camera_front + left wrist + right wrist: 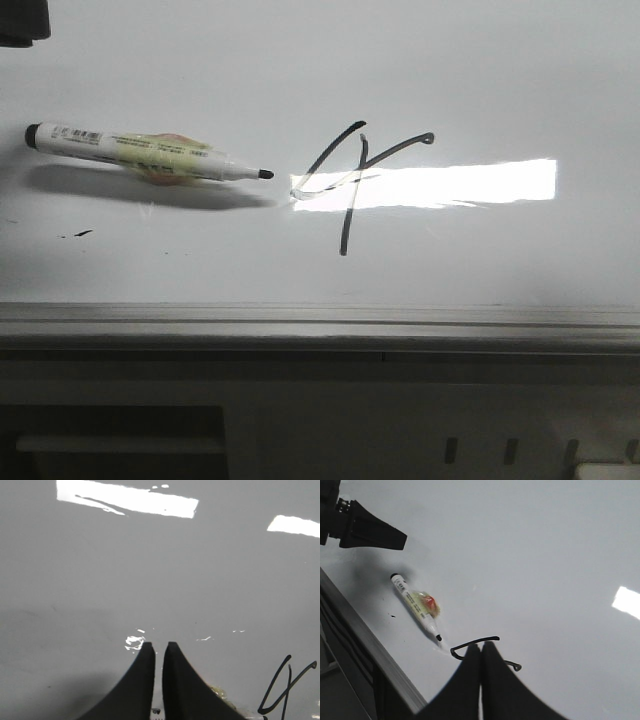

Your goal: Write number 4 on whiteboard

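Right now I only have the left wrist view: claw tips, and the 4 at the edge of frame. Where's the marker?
Observer: The marker lies flat on the whiteboard, left of the number 4 in the front view and not touching it.
Operator: Capped?
Observer: No. Its bare black tip points toward the 4.
Operator: Right claw?
Observer: The right claw is shut and holds nothing. In its own wrist view, its fingers hide part of the 4.
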